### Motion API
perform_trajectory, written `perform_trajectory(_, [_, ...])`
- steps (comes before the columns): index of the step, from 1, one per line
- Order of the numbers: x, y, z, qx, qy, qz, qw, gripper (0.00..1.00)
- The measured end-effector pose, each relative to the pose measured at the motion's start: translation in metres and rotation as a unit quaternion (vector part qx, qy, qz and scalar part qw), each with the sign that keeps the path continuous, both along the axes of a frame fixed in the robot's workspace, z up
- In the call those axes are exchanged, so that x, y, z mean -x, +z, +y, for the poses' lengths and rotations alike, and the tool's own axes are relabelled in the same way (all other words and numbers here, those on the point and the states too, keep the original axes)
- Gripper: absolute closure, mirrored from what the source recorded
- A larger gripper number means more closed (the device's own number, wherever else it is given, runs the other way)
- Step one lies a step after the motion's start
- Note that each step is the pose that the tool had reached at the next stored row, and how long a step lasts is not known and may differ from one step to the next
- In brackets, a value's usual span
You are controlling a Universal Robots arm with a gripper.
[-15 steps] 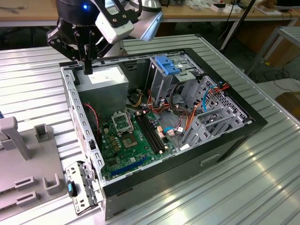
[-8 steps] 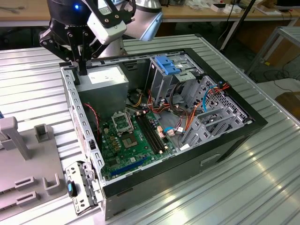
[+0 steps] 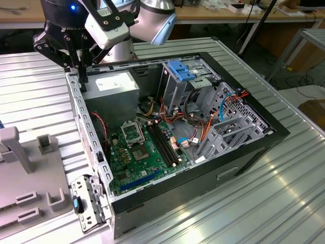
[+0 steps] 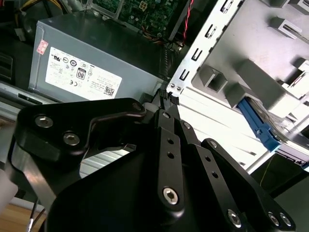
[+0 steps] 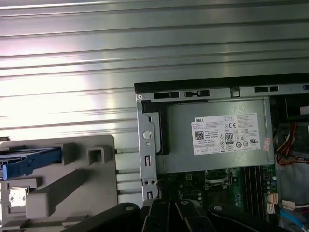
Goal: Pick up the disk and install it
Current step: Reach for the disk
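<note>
Count: one tool, one disk, one computer case, one power-supply box, one drive cage, one motherboard, one fixture, all on one tabletop (image 3: 228, 213).
Tool: black metal, bolted linkage arms. I read the tool (image 4: 167, 96) as clenched, ribbed tips pressed together with nothing between them.
Tool position: above the corner of the computer case (image 3: 274, 127) next to the power-supply box (image 3: 122, 94), on the case side that faces the fixture. I cannot tell whether the tips touch the case rim.
Disk: the disk (image 5: 30, 162) lies in the fixture (image 3: 25, 178), outside the case and well apart from the tool. A blue plastic rail runs along its side.
Fixture: grey moulded block with posts and slots, beside the case, toward the tabletop edge at the exterior view's left.
Tabletop: ribbed silvery metal, glossy.
Case: black shell, lid off, lying open side up.
Power-supply box: plain grey metal, rectangular, one white sticker, in the case corner under the tool.
Drive cage: the drive cage (image 3: 175, 89) is tall perforated grey metal with a blue plastic top, across the case from the power-supply box.
Motherboard: the motherboard (image 3: 142, 152) is green and lies flat on the case floor.
Wires: a red, orange and blue bundle (image 3: 203, 119) by the cage.
Views: the exterior view gives me the cage and the whole case. Both wrist views give me the disk's blue rail.
</note>
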State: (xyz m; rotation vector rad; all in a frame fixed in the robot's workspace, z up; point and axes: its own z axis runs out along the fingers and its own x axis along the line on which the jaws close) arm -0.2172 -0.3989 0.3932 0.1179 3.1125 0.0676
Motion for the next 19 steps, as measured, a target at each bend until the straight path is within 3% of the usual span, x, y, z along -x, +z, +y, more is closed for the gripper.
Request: perform_trajectory(19, [0.0305,-0.0001,0.0000,0.0000,0.000,0.0000,1.0000,0.89])
